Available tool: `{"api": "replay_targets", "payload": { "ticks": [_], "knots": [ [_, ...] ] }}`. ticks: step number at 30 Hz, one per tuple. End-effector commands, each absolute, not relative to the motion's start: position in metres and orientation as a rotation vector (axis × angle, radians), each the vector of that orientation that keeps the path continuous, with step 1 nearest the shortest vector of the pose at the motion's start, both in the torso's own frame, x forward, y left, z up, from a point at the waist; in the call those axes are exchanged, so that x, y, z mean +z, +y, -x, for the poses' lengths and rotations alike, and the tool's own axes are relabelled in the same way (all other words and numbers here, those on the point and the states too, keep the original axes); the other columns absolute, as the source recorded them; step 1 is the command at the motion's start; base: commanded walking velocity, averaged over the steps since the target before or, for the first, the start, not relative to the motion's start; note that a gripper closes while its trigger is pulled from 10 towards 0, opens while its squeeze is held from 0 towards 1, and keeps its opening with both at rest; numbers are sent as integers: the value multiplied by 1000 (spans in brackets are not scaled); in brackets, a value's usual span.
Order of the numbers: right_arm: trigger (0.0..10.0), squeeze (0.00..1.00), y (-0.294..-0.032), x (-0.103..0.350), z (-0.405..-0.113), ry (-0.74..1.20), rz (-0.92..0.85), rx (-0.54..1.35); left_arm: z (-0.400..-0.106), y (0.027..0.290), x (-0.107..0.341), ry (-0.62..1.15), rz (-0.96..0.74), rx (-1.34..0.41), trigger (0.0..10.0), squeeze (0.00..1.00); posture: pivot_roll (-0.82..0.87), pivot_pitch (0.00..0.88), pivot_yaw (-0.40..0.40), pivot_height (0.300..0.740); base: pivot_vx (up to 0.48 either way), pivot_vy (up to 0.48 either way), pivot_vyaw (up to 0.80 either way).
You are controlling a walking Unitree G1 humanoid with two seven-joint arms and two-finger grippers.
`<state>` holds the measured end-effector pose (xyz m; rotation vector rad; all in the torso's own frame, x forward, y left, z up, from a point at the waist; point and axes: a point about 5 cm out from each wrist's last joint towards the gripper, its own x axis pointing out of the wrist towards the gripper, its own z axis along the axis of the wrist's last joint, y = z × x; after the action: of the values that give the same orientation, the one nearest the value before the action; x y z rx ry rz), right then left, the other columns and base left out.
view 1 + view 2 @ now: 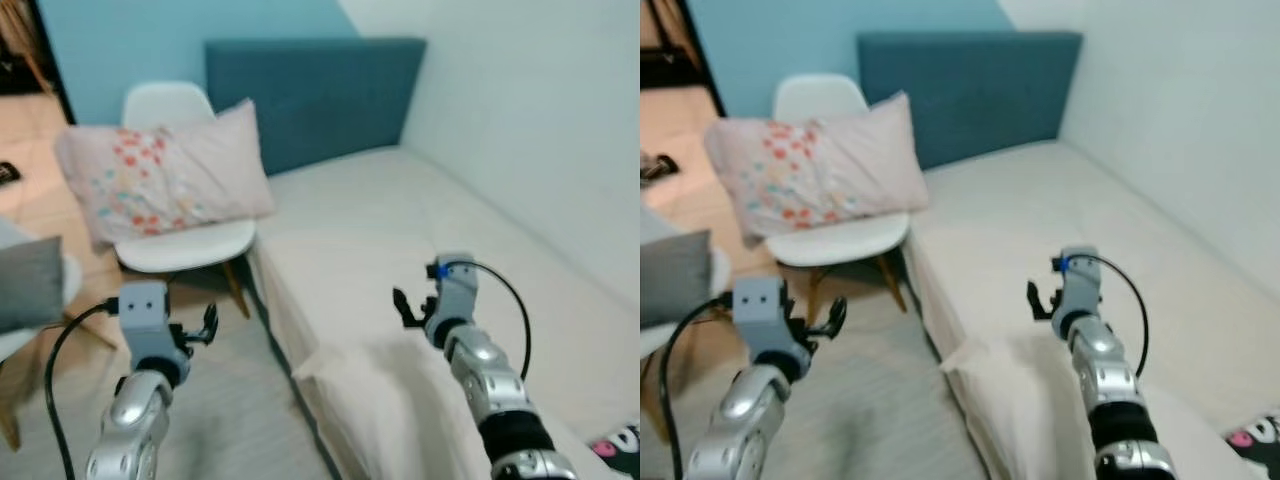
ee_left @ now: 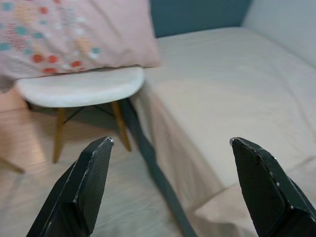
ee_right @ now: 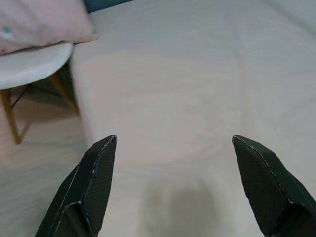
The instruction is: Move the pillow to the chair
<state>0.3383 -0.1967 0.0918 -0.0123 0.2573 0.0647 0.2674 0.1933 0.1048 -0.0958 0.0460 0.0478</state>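
The pillow, pale pink with a patch of red and teal dots, rests on the seat of the white chair, leaning on its backrest and overhanging both side edges; the chair stands on the wooden floor just beside the bed's head corner. The left gripper hangs over the floor near the chair, fingers wide apart, holding nothing. The bed, cream-sheeted with a teal headboard, lies along the white wall; the right gripper hovers above its near edge, fingers spread, empty.
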Motion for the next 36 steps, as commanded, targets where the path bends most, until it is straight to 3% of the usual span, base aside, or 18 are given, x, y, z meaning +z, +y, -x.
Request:
{"api": "replay_targets", "payload": {
  "ticks": [1,26,36],
  "knots": [
    [10000,0,-201,89,-337,273,6,51,-267,193,103,51,106,46,10000,0,62,0,-76,740,0,0,-756],
    [10000,0,-199,90,-339,274,7,67,-268,194,104,47,128,47,10000,0,59,0,-78,740,0,0,-756],
    [10000,0,-199,90,-339,275,6,70,-269,193,103,48,136,43,10000,0,58,0,-75,740,-376,0,-756]
  ]
}}
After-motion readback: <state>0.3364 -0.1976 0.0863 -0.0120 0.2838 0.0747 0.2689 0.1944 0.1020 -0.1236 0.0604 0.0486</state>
